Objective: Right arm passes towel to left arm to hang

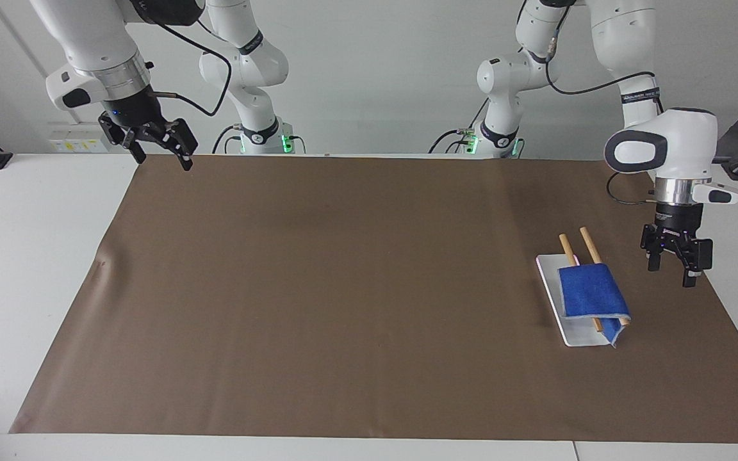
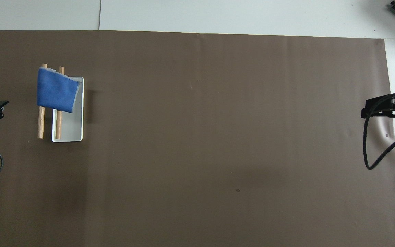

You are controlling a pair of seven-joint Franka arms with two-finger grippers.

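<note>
Draping both wooden rods [image 1: 593, 253], the towel [image 1: 592, 293] hangs free; both end effectors open, empty.

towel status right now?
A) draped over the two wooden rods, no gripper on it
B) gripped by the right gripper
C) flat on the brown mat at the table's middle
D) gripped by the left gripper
A: the towel lies over the wooden rods above the white tray, while the left gripper hangs open beside it, apart from the cloth, and the right gripper waits open at the right arm's end.
</note>
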